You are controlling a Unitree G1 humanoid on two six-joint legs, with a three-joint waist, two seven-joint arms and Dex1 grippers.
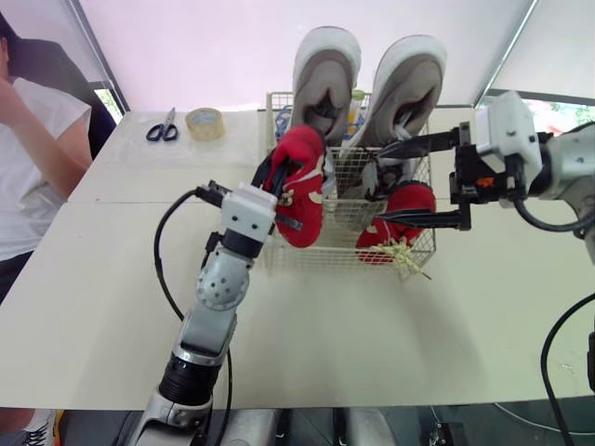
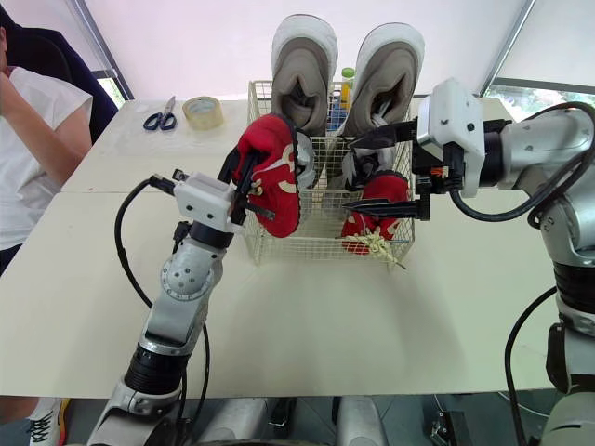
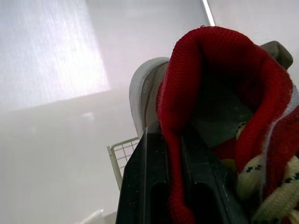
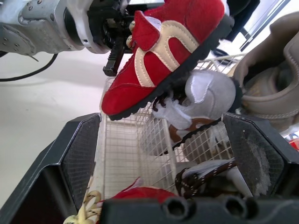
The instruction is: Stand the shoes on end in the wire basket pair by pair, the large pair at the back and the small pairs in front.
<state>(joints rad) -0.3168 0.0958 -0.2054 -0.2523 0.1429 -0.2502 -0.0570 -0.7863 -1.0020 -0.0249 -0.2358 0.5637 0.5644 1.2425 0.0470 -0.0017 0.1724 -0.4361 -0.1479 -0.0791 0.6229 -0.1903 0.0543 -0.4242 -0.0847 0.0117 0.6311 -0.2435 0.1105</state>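
Your left gripper (image 1: 275, 180) pinches the soft heel collar of a small red suede trainer (image 1: 303, 190), likely light and floppy, above the front-left corner of the white wire basket (image 1: 346, 216); your right gripper (image 1: 383, 182) gapes at its right side.

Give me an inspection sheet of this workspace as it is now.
Surface: white table, seam across it.
Job's things: wire basket holds large grey shoes on end at back, white small shoe, front red shoe; lifted red shoe over its rim.
Clutter: scissors, tape roll, green-capped bottle.
Grippers: left gripper shut on lifted red shoe; right gripper open beside basket.
Cables: black cable loops from left arm.
Surroundings: person seated at left.
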